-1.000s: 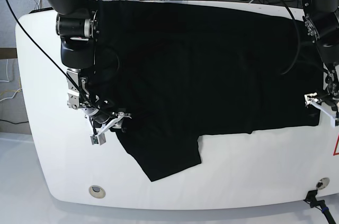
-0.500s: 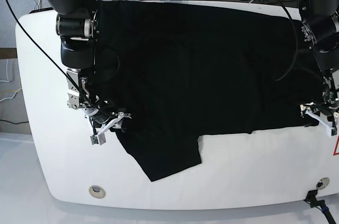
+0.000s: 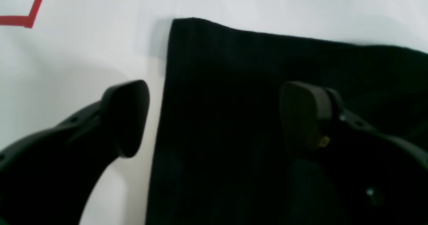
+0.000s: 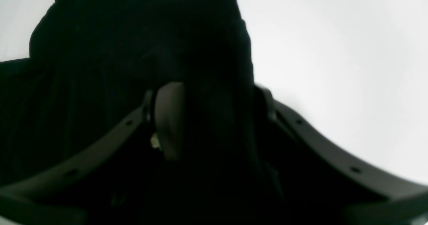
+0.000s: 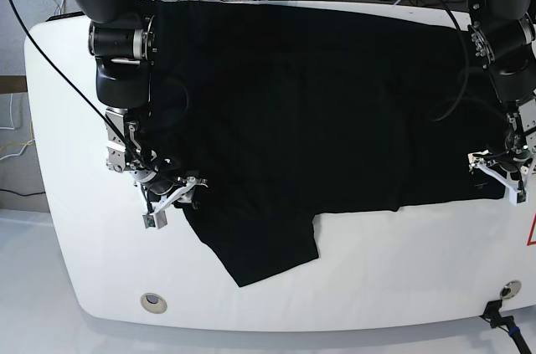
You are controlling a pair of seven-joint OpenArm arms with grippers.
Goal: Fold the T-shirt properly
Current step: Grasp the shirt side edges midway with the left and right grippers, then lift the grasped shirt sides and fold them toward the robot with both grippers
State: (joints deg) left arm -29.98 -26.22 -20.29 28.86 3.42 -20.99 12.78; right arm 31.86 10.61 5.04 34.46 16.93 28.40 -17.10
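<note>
Between the two pads of my left pincer [image 3: 214, 118] lies the corner of the T-shirt [image 5: 310, 111], and I have it standing wide for that reason: one pad hangs over bare white tabletop [image 3: 83, 51] just outside the cloth's straight side edge, the other over the black fabric, so that the edge runs up through the gap. Nothing is gripped there yet; as far as I can tell the cloth lies flat beneath the inner pad, its squared corner a little ahead of it, and a red marking [image 3: 20, 17] sits farther out on the tabletop past the outer pad. My right pincer [image 4: 207, 118] is a different matter: its pads are drawn partway in with the edge of the T-shirt between them, and I judge it to be not yet holding the cloth near the sleeve [image 5: 260, 245] end, which in the base view droops toward the near edge of the tabletop in front of this pincer. The rest of the shirt is spread broadly across the tabletop between my two arms, no print showing. I judge the arrangement to be a setup for a lengthwise fold: both ends straddled, neither pinched yet, so both near corners can rise together and carry the near edge over toward the far side without the cloth skewing.
</note>
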